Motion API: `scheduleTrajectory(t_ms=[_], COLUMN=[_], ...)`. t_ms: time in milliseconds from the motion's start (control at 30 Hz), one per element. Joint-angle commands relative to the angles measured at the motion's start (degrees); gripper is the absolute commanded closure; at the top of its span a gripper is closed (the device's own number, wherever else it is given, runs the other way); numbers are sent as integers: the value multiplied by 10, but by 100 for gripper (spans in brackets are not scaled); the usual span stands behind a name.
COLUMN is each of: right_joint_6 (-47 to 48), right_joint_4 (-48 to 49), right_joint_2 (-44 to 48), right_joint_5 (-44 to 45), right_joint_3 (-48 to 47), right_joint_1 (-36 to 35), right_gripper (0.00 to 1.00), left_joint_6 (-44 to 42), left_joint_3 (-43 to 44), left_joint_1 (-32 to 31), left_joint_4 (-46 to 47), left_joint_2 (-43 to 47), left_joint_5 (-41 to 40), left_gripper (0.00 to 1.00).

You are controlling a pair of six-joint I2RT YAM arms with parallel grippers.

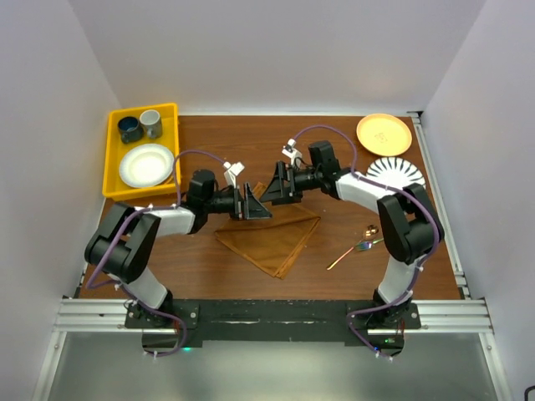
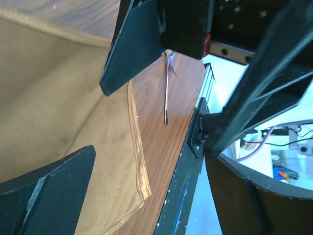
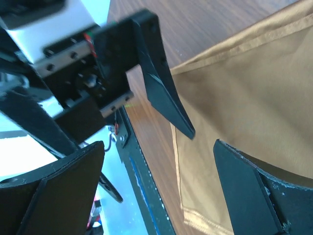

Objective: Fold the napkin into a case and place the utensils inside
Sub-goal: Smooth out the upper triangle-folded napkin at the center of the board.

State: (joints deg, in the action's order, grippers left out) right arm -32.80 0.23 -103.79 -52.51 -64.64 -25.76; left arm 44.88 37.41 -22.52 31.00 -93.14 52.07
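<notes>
One napkin (image 1: 269, 238); utensils (image 1: 358, 247) small, at least two, exact count unclear; two cups; three plates.

Yellow tray (image 1: 114, 188), far left corner: dark cup (image 1: 129, 129), grey cup (image 1: 151, 124), white plate (image 1: 146, 164). Loose on worktop (image 1: 209, 276), far right: orange plate (image 1: 384, 134), ribbed white plate (image 1: 394, 172).

Napkin rust-brown, hemmed, flat at worktop centre, turned cornerwise. Utensils right of it, apart, shiny handles.

Left gripper (image 1: 253, 205), right gripper (image 1: 274, 190) face each other over napkin's far corner, fingers of both spread wide, holding nothing.
</notes>
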Motion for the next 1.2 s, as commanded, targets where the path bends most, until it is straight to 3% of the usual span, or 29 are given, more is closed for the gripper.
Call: scheduleTrajectory(t_ms=[0,233,633,1167], right_joint_6=[-39,-27,86,212], right_joint_4=[70,68,-29,-124], right_joint_2=[-28,-44,-108,-135], right_joint_5=[-34,-58,-64,-70], right_joint_3=[11,32,34,19], right_joint_1=[-4,-5,25,73], right_gripper=[2,2,2,2], left_joint_6=[38,9,-22,-55], left_joint_3=[-7,-5,-23,-34], left_joint_1=[0,2,54,100], left_joint_4=[82,52,46,13], left_joint_2=[-26,-69,-149,-145], left_joint_5=[2,12,43,91], left_gripper=[0,0,0,0])
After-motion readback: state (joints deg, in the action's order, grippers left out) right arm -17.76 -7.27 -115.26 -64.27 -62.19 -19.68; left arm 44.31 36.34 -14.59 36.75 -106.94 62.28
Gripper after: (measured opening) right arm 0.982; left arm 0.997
